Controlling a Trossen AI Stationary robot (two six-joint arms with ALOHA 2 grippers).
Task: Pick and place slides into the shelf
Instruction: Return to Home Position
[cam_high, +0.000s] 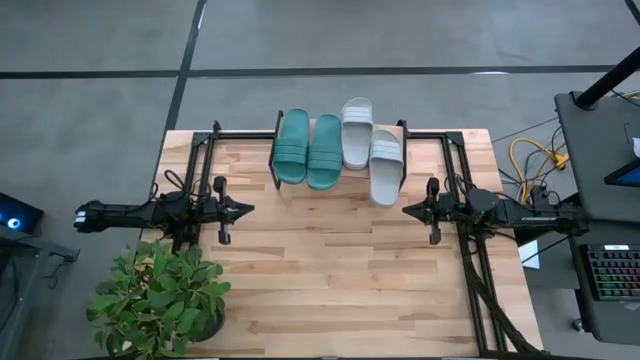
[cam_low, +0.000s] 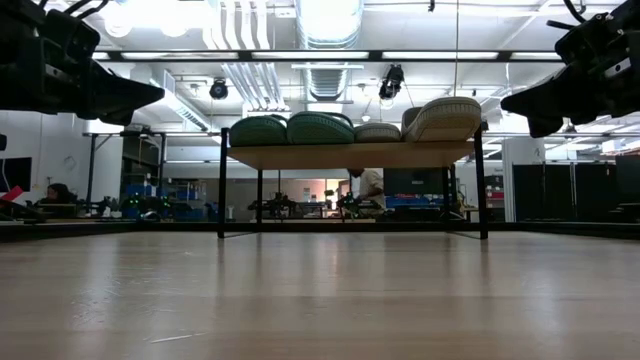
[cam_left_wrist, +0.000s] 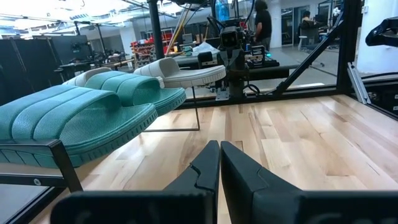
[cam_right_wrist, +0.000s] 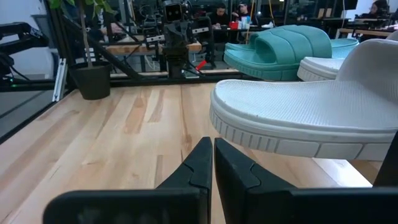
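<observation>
The four slides (cam_high: 325, 152) are found on the shelf (cam_low: 350, 155) at the middle of the far edge of the tabletop (cam_high: 330, 280). Their long axes run from far edge to near edge, with the teal pair leftward and the grey pair rightward. The left hand (cam_high: 247, 209) and right hand (cam_high: 407, 210) are held just nearward of the shelf, toward opposite side edges, each closed on nothing. The outermost grey slide (cam_high: 386, 170) is set overhanging nearward, closest to the right hand. No further grasp is judged necessary.
</observation>
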